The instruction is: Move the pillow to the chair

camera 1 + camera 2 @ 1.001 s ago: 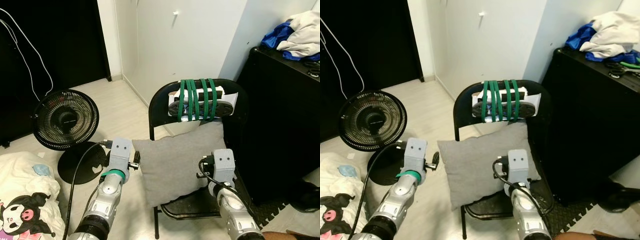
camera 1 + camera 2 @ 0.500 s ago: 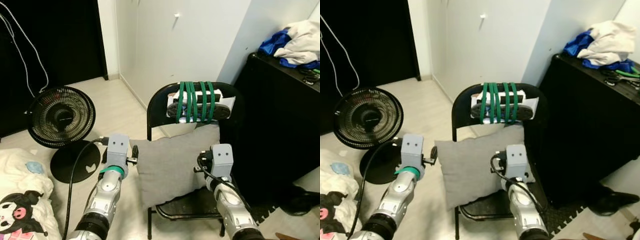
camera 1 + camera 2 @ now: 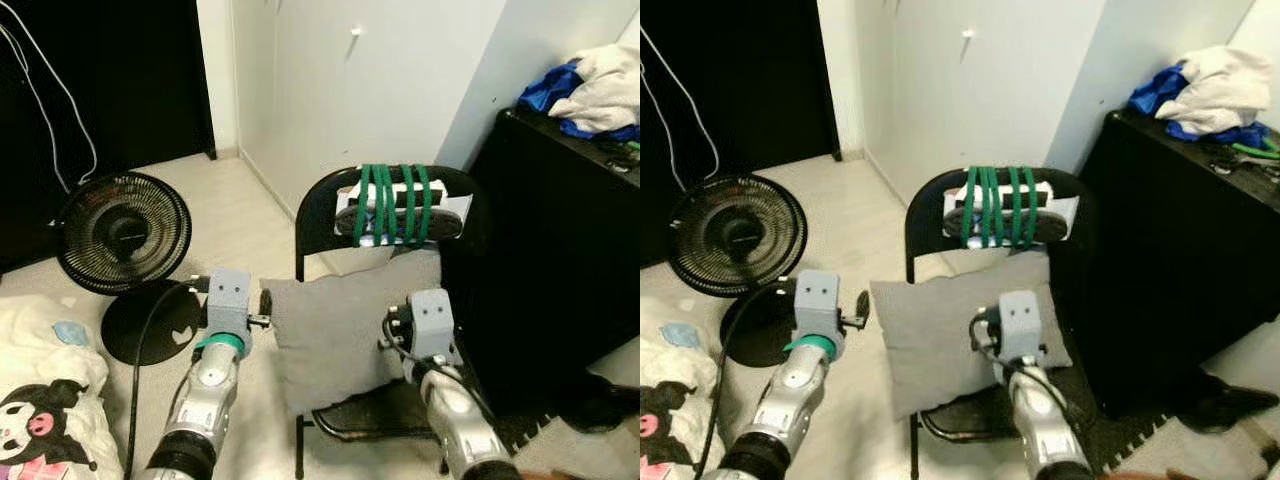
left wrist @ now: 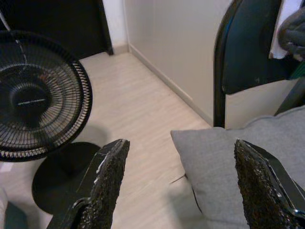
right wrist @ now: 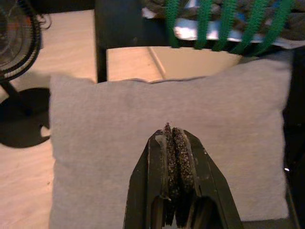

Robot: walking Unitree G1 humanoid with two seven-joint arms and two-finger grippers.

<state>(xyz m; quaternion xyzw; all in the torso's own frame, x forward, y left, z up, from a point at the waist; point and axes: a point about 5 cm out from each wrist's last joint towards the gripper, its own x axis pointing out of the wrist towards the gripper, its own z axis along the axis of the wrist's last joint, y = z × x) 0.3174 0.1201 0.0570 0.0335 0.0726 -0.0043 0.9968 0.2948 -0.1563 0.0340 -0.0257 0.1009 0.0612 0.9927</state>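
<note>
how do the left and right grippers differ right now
The left gripper has its fingers spread wide, while the right gripper has its fingers pressed together with nothing between them. The left gripper sits at the left edge of the grey pillow, facing its corner and the fan; the right gripper sits in front of the pillow's middle, facing the chair back. Both have rough black pads, and neither holds the pillow.

Grey pillow [image 3: 940, 325] sits on the black folding chair [image 3: 925, 215], leaning against its backrest, which is wrapped with green cord [image 3: 995, 205]. Both silver arms reach toward the pillow. Black fan [image 3: 735, 235] on floor left, black cabinet [image 3: 1170, 250] right, clothes [image 3: 1205, 85] on top.
</note>
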